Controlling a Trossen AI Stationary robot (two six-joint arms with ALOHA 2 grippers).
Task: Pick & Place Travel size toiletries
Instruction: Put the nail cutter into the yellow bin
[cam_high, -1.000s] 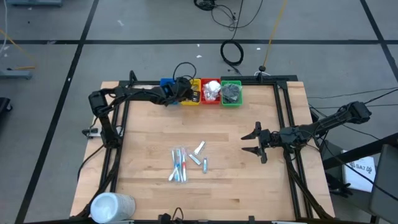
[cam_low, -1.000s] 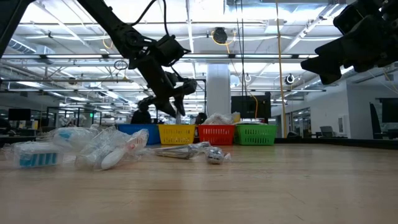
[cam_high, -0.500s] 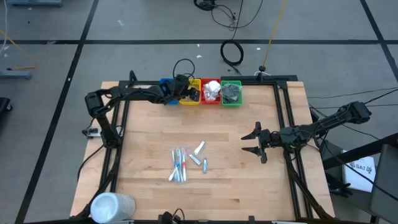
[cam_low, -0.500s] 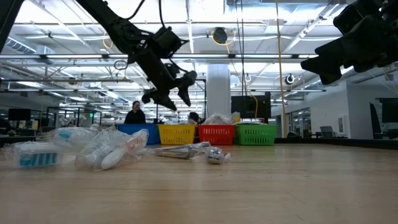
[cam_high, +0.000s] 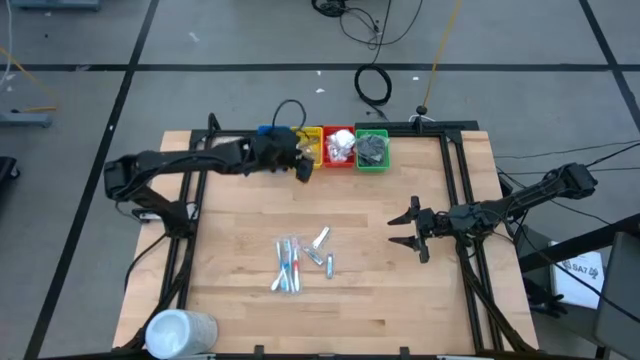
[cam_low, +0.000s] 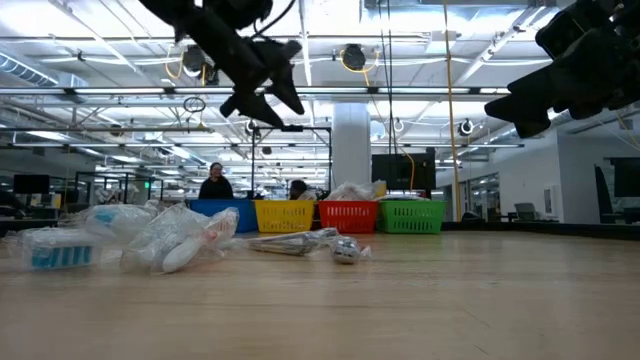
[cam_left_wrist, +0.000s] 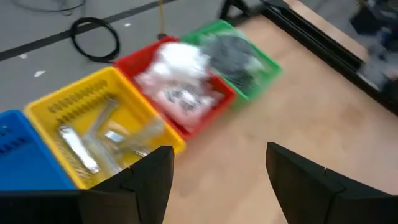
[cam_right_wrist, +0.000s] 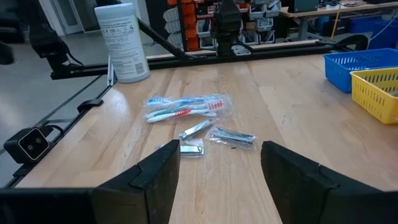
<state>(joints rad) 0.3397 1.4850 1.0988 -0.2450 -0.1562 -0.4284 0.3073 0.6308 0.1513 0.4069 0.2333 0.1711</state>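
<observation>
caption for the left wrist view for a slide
Left gripper, jaws open and empty, above the table beside the yellow bin, red bin and green bin.

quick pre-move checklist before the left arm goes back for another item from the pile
1. Left claw empty: ok, open with nothing between its fingers in the left wrist view.
2. Left claw clear of the row of plastic bins: ok, it sits over bare wood just in front of the yellow plastic bin.
3. Silver tubes landed inside the yellow bin: ok, several lie in it.
4. Items left to pick: ok, clear-wrapped blue and red sticks and short silver tubes lie mid-table.
5. Right claw out of the way: ok, it hangs open to the right of the pile, apart from it.
6. Large white cylinder clear of the path: ok, it stands at the table's near left corner.
</observation>
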